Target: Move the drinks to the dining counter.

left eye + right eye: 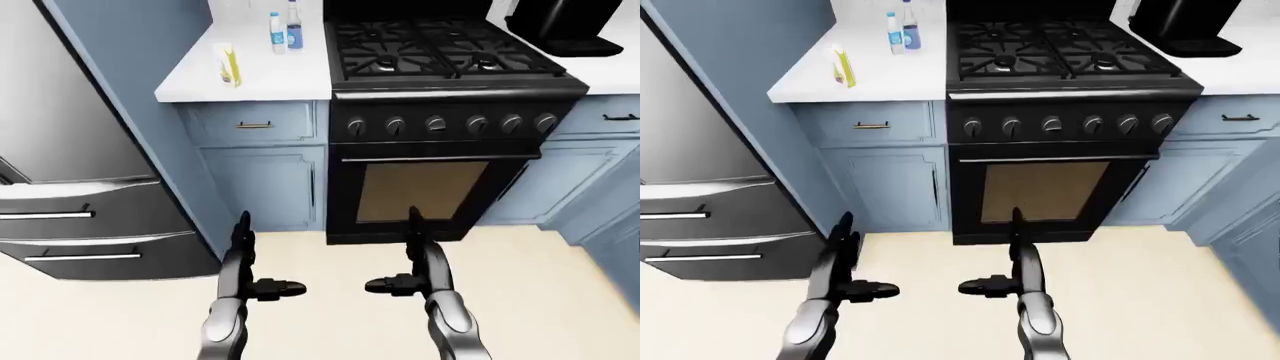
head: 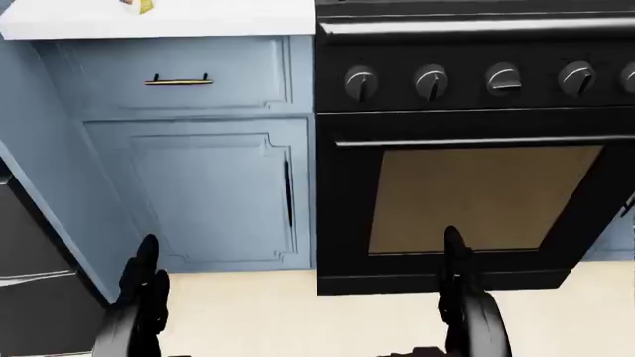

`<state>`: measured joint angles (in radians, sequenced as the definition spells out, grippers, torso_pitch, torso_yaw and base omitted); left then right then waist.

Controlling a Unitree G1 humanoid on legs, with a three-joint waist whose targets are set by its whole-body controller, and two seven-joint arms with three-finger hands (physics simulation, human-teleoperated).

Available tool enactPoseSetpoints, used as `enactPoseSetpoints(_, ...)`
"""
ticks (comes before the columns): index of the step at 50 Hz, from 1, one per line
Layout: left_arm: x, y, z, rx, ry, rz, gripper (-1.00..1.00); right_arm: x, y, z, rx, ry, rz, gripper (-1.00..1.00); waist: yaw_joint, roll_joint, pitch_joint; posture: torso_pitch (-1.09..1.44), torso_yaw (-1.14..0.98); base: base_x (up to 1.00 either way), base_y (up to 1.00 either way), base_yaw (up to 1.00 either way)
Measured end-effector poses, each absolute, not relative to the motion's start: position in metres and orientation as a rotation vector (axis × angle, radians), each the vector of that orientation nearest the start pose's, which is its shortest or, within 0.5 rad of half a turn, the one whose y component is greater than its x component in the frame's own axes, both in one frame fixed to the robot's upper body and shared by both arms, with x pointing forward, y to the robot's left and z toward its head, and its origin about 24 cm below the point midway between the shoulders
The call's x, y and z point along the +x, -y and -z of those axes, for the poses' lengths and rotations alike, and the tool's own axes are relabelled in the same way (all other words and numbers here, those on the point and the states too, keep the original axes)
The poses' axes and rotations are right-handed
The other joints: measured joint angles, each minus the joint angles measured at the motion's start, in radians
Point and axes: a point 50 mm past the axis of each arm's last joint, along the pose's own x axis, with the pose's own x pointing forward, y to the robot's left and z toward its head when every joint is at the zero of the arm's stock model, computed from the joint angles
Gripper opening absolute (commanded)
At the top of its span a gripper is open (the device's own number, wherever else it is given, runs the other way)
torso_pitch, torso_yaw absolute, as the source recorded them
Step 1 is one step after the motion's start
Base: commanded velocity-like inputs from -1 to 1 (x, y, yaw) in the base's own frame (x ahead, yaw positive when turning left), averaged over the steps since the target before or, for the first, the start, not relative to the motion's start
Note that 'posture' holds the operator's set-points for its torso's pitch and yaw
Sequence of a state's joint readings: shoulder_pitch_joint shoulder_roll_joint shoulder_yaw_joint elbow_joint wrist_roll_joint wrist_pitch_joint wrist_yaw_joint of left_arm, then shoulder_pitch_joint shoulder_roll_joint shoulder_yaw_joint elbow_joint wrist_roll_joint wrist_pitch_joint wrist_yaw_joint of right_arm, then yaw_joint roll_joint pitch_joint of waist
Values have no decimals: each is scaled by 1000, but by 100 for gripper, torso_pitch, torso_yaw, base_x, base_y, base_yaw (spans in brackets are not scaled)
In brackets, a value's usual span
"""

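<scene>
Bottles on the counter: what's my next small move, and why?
Probably step toward the white counter. The two bottles stand at its far end beside the stove, while both hands, left and right, hang open and empty low over the floor.

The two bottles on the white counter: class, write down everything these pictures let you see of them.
The two bottles stand upright, close side by side, on the white counter, just left of the black stove in the left-eye view. Both look like clear plastic with blue labels; the right one is taller. A small yellow carton stands apart, lower left. Neither hand is near them. Whether they touch is unclear.
</scene>
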<state>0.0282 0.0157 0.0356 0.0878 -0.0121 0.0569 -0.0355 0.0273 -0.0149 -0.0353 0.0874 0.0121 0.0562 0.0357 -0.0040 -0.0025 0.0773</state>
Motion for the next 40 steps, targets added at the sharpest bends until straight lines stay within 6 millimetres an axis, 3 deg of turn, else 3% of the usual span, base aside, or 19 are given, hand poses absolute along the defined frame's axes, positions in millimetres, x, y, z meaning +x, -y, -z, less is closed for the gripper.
enactPoseSetpoints(1, 244, -161, -13, 0, -151, -9, 100, 245, 160, -13, 2, -151, 6, 100, -1, -4, -11, 0, 0, 0, 0, 0)
enactPoseSetpoints(3, 249, -161, -29, 3, -60, -1, 100, 250, 160, -28, -2, -69, 3, 100, 6, -4, -61, 0, 0, 0, 0, 0)
enactPoseSetpoints(5, 250, -160, -32, 1, -32, 2, 100, 251, 157, -29, 1, -48, -3, 100, 7, -10, -42, 0, 0, 0, 0, 0)
enactPoseSetpoints(7, 244, -159, -27, 1, -55, 7, 100, 247, 156, -22, -1, -75, -10, 100, 7, -9, -53, 0, 0, 0, 0, 0)
enactPoseSetpoints(12, 244, -159, -31, 3, -78, 6, 100, 246, 159, -23, -7, -105, -1, 100, 8, -4, -50, 0, 0, 0, 0, 0)
enactPoseSetpoints(21, 252, -160, -84, 27, 36, 18, 100, 253, 159, -72, -25, 9, -15, 100, 8, -4, -75, 0, 0, 0, 0, 0)
enactPoseSetpoints(31, 249, -165, -135, 50, 110, 12, 100, 264, 164, -127, 24, 79, -17, 100, 10, -2, -75, 0, 0, 0, 0, 0)
enactPoseSetpoints(36, 252, -167, -145, 56, 106, 3, 100, 262, 164, -136, 52, 81, -35, 100, 11, -6, -70, 0, 0, 0, 0, 0)
enactPoseSetpoints(40, 255, -163, -156, 54, 113, 29, 100, 262, 169, -135, 58, 50, -20, 100, 16, -6, -53, 0, 0, 0, 0, 87)
